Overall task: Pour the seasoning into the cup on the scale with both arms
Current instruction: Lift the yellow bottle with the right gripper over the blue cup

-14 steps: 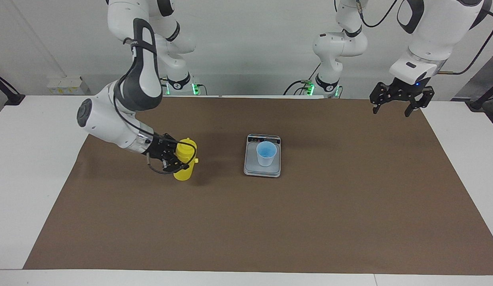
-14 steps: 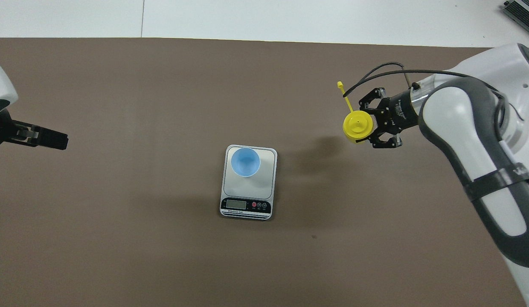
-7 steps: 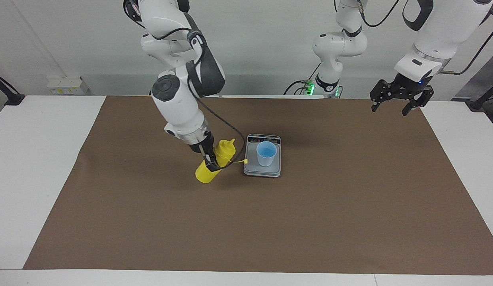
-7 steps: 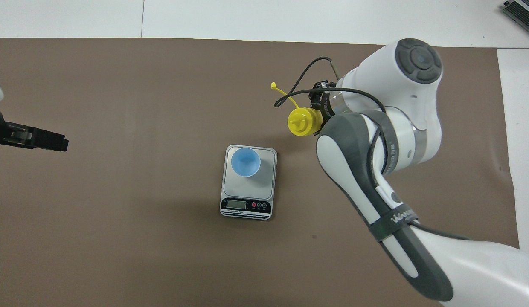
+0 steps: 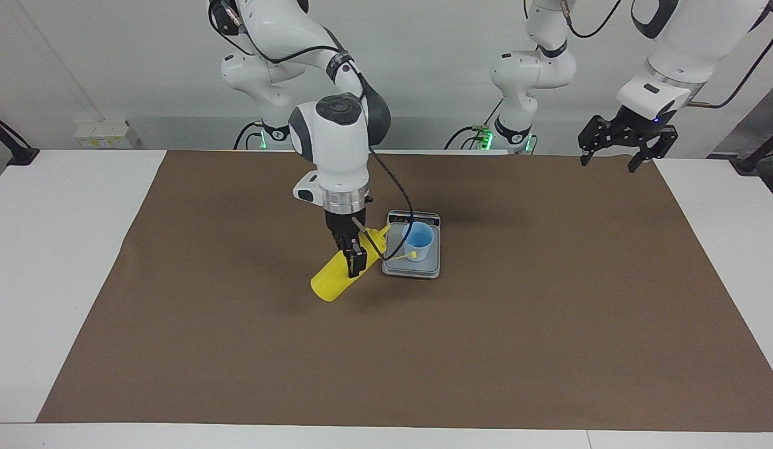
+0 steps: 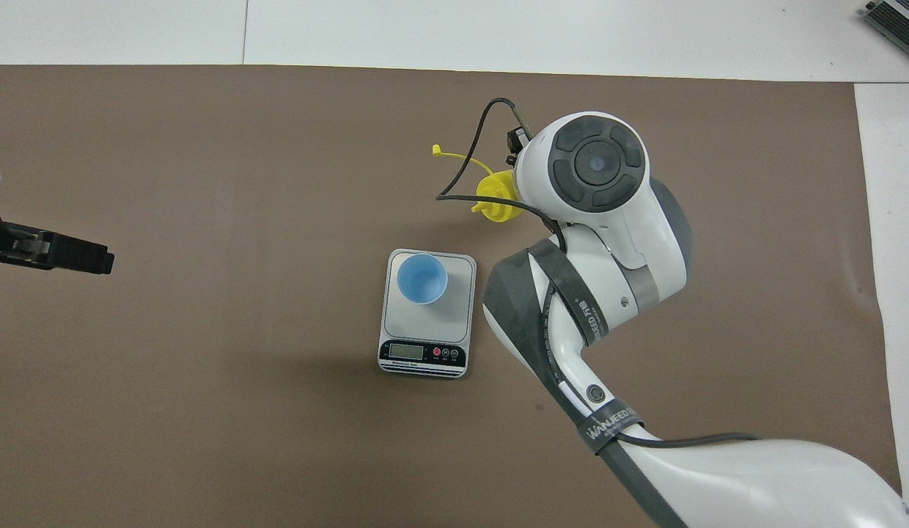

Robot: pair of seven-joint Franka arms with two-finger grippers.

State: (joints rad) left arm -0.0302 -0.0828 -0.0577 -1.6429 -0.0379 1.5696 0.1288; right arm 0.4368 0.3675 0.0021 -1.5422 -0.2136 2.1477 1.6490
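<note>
The yellow seasoning bottle is tilted steeply, its nozzle aimed at the light blue cup and its base well above the mat beside the scale. My right gripper is shut on the bottle's middle, reaching straight down from above. The bottle's tethered lid dangles by the cup. In the overhead view the right wrist hides the gripper, and only the bottle's cap and lid strap show. The cup stands upright on the scale. My left gripper hangs open in the air, waiting.
A brown mat covers most of the white table. The left gripper hovers over the mat's edge at the left arm's end. The scale's display strip faces the robots.
The right arm has swung the bottle from the right arm's end over to the scale and tipped it from upright toward the cup. The left gripper has barely shifted.
</note>
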